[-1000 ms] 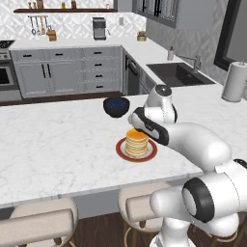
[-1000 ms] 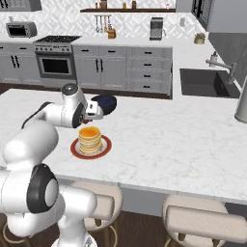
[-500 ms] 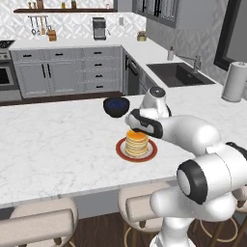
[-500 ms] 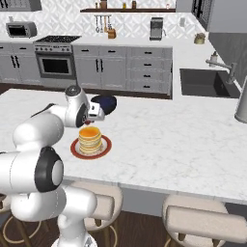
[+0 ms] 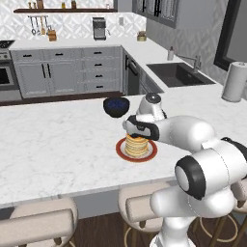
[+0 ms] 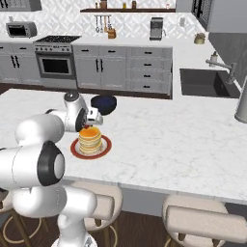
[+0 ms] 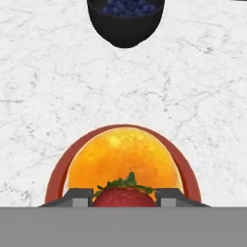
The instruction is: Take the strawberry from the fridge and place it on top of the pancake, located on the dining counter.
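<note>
A: Where was the gripper (image 7: 124,198)?

B: Over the pancake (image 7: 123,161) stack on the red plate (image 7: 58,172), on the dining counter (image 7: 53,87). In the hand view the strawberry (image 7: 124,195) sat pinched between the two fingertips (image 7: 77,197), green cap pointing up in that view, with the orange top of the pancake right behind it.

A: Jaws?

B: Narrow, closed on the strawberry from both sides. Berry filled the gap between them.

A: Was it touching the pancake?

B: Couldn't tell. The left base view had the gripper (image 5: 135,128) just above the pancake (image 5: 136,144) stack, arm bent low over the counter (image 5: 58,144). The right base view showed the same: gripper (image 6: 91,119) at the top edge of the stack (image 6: 90,139), a bit of red visible at the tip, strawberry (image 6: 87,125). Contact was too small to resolve.

A: Anything else nearby?

B: Dark bowl (image 5: 116,106) of blueberries on the counter just beyond the plate (image 5: 122,152), apart from it. In the hand view the bowl (image 7: 125,19) was at the top edge, with bare marble between it and the plate. Beige stools (image 6: 204,223) stood along the near edge of the counter (image 6: 183,144). Paper towel roll (image 5: 235,81) at the far right by the sink (image 5: 180,74).
</note>
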{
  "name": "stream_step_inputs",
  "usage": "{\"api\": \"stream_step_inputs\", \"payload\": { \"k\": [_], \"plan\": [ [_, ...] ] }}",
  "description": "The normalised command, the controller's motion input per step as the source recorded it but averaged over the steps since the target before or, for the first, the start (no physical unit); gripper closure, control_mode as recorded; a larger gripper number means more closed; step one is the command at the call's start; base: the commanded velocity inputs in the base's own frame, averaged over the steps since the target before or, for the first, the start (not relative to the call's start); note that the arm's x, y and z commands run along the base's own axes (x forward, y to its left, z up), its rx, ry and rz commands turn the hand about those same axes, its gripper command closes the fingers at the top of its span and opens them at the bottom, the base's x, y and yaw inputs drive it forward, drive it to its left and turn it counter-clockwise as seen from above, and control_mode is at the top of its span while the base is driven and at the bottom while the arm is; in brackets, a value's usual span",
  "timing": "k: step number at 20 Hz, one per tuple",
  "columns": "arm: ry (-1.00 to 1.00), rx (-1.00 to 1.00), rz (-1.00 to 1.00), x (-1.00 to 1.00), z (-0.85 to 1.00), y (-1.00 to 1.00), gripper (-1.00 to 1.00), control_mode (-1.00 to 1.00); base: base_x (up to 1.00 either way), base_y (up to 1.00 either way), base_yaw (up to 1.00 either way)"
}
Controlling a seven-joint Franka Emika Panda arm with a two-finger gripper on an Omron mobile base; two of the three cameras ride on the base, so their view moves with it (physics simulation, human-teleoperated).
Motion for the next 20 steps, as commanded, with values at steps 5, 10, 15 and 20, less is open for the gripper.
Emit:
{"api": "stream_step_inputs", "payload": {
  "k": [5,10,15,20],
  "plan": [
    [0.0,0.0,0.0,0.19,-0.39,0.0,1.0,-1.0,0.0,0.0,0.0],
    [0.0,0.0,0.0,0.07,-0.33,0.0,1.0,-1.0,0.0,0.0,0.0],
    [0.0,0.0,0.0,0.0,-0.18,0.0,1.0,-1.0,0.0,0.0,0.0],
    [0.0,0.0,0.0,0.01,-0.05,0.0,1.0,-1.0,0.0,0.0,0.0]
  ]
}}
